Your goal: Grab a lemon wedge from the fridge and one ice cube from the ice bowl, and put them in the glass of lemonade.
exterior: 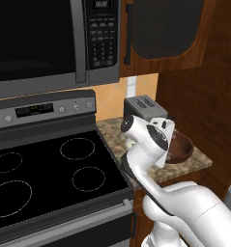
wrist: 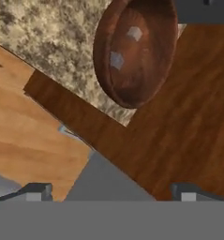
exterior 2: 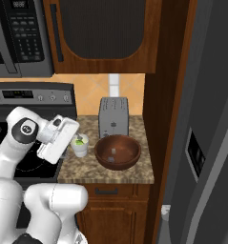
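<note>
Speckled granite counter [exterior 2: 87,164] carries, left to right, the glass of lemonade [exterior 2: 79,144], the toaster [exterior 2: 113,117] and the ice bowl [exterior 2: 118,151], two ice cubes [wrist: 116,60] inside. The gripper [wrist: 111,193] hovers beside the glass, spread wide and empty. The fridge [exterior 2: 208,143] stands rightmost, cropped, its open door hiding the inside, so no lemon wedge can be made out.

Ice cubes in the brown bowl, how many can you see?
2. Both ice cubes lie inside the ice bowl on the counter: one near the middle of the bottom, the other close by, toward the front. None seems hidden.
</note>
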You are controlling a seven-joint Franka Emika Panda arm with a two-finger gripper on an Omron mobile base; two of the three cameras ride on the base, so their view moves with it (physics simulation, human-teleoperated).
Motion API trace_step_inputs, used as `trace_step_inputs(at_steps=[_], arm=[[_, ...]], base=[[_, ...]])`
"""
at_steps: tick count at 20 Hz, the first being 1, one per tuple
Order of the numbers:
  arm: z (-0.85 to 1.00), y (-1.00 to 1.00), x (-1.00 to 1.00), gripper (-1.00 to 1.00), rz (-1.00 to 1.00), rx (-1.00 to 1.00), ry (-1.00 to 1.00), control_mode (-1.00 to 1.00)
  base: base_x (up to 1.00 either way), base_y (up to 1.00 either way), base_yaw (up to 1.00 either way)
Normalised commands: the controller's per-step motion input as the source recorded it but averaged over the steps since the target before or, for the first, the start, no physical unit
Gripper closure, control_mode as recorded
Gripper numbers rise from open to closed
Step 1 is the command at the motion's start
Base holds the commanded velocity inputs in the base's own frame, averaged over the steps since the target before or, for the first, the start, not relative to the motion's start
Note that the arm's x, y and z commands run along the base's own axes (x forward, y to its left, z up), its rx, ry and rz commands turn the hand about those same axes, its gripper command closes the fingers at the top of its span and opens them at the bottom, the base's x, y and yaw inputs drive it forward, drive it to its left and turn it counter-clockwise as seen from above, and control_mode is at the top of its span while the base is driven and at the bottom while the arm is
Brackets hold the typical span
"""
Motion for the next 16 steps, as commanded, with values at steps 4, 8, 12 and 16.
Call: trace_step_inputs(at_steps=[4,8,12,16], arm=[[0.0,-0.03,0.01,-1.0,-0.41,0.25,-0.48,-1.0],[0.0,-0.01,0.0,-1.0,-0.42,0.33,-0.49,-1.0],[-0.01,-0.11,0.0,-1.0,-0.32,0.42,-0.41,-1.0],[-0.02,-0.37,0.0,-1.0,-0.16,0.47,-0.22,-1.0]], base=[[0.0,0.0,0.0],[0.0,0.0,0.0],[0.0,0.0,0.0],[0.0,0.0,0.0]])
